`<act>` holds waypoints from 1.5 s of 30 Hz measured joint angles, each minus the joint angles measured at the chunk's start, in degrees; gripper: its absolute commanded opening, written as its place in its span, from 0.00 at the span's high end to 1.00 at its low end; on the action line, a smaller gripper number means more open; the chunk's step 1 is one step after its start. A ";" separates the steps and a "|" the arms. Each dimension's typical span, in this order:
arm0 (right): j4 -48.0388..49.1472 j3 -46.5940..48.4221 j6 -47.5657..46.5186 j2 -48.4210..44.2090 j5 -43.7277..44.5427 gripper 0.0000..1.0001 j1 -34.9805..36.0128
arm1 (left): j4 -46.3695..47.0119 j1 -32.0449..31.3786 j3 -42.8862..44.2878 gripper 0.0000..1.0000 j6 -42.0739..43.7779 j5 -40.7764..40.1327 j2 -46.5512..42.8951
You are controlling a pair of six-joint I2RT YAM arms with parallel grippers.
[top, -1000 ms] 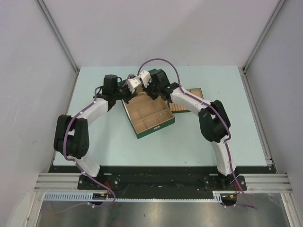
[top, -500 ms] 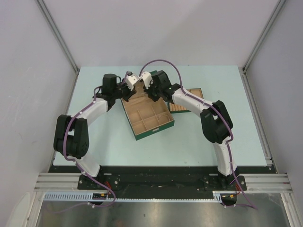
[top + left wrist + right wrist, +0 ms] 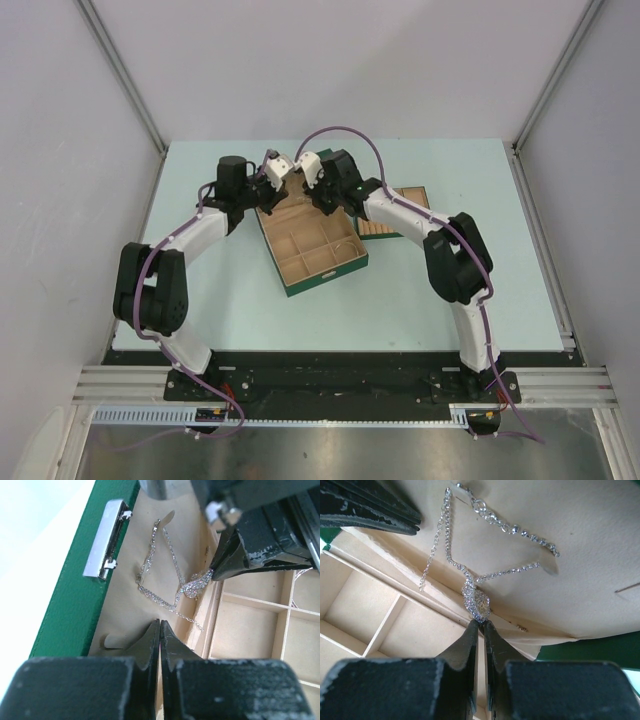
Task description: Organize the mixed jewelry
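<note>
A thin silver chain necklace (image 3: 165,567) lies in loops on the tan inside of the open lid of the green box (image 3: 70,605). Its sparkly pendant (image 3: 476,602) rests by the hinge edge, next to the compartments. My right gripper (image 3: 481,623) is shut with its tips pinching the lower end of the pendant (image 3: 196,584). The left gripper (image 3: 159,623) is shut with nothing in it, hovering over the lid just short of the chain. From above, both grippers (image 3: 272,198) (image 3: 314,198) meet at the far end of the box (image 3: 330,270). Another thin silver piece lies in one of the compartments.
The box holds several tan compartments (image 3: 250,625), most of which look bare in the wrist views. A silver clasp (image 3: 106,540) sits on the lid's green rim. A small tan divided tray (image 3: 408,196) lies to the right of the box, under the right arm.
Both wrists have stayed almost still over the end of the box. Both grippers stay shut.
</note>
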 measured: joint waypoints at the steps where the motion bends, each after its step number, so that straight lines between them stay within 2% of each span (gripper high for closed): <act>1: 0.07 -0.24 0.07 -0.15 -0.02 0.99 0.00 | 0.04 0.00 0.00 0.97 -0.15 -0.07 0.00; 20: 0.68 -2.54 0.33 -1.68 0.83 0.95 -0.02 | 0.39 -0.28 0.00 0.97 -2.08 -1.40 0.00; 26: 0.70 -2.54 0.33 -1.68 1.07 0.86 0.00 | 0.39 -0.31 0.00 0.97 -2.12 -1.42 0.00; 33: -1.31 -0.98 -0.13 -1.42 2.60 0.66 0.04 | 0.66 -0.31 0.00 0.97 -2.58 -1.95 0.00; 45: -3.06 1.27 -0.59 -0.39 4.76 0.63 0.35 | 2.43 -0.26 -0.72 0.97 -2.51 -3.48 0.00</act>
